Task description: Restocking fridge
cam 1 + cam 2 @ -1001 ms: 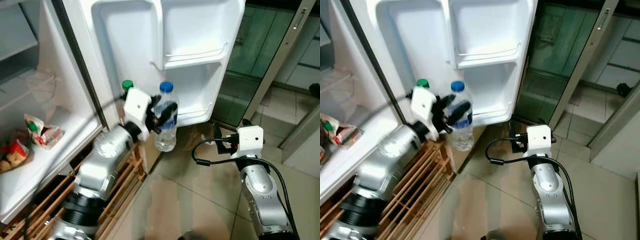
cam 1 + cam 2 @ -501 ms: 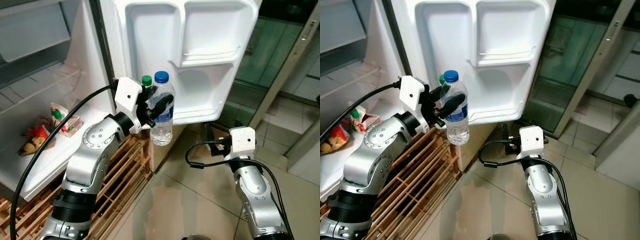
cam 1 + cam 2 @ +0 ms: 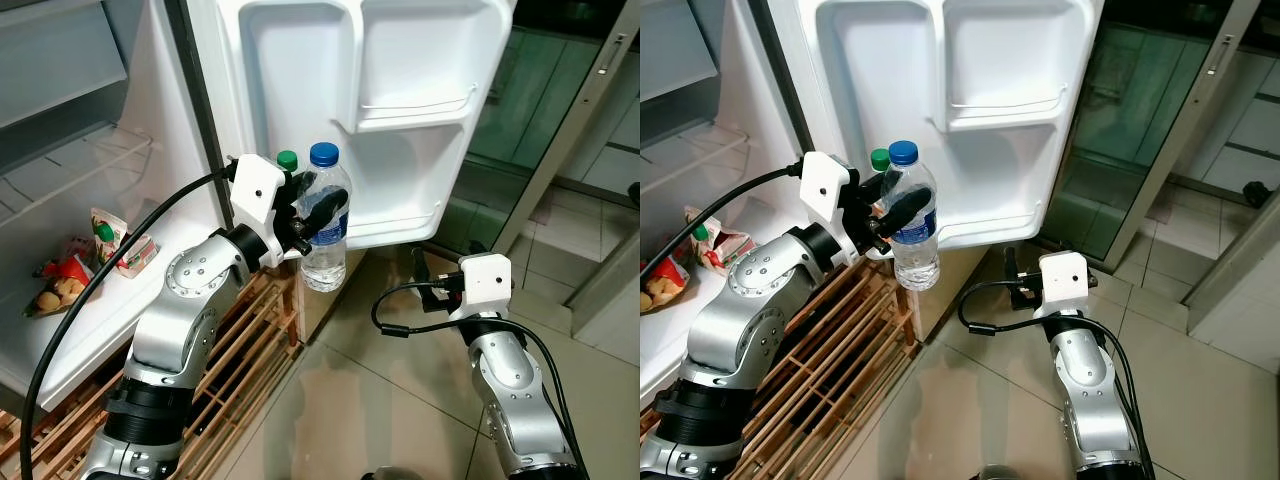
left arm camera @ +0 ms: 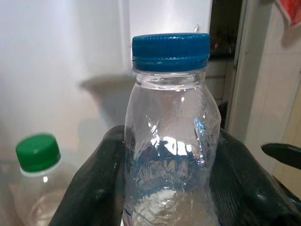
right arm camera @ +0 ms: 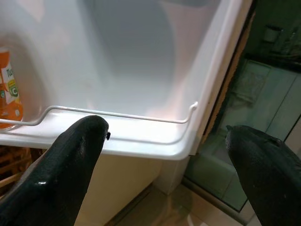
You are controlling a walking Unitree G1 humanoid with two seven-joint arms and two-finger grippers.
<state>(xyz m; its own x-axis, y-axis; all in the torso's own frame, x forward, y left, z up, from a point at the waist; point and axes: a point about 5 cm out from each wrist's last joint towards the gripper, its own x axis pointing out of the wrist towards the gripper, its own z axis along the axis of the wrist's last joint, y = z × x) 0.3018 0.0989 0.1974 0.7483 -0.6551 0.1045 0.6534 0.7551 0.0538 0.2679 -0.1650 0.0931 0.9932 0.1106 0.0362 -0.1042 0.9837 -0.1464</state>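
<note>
Clear plastic water bottle with blue cap (image 3: 324,225), centre frame, upright, just before lowest shelf of white fridge door (image 3: 400,215). Left gripper (image 3: 318,214) fingers clamp label band. Thin walls likely flex, slick; full, moderately heavy; mid-body hold suits. Green-capped bottle (image 3: 288,163) just behind. Right gripper (image 5: 164,155) fingers wide, empty.

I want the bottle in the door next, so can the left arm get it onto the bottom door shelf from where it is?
Probably yes. The left gripper holds the bottle upright just in front of the bottom door shelf. The green-capped bottle stands at the hinge end, and the shelf beside it looks free.
</note>
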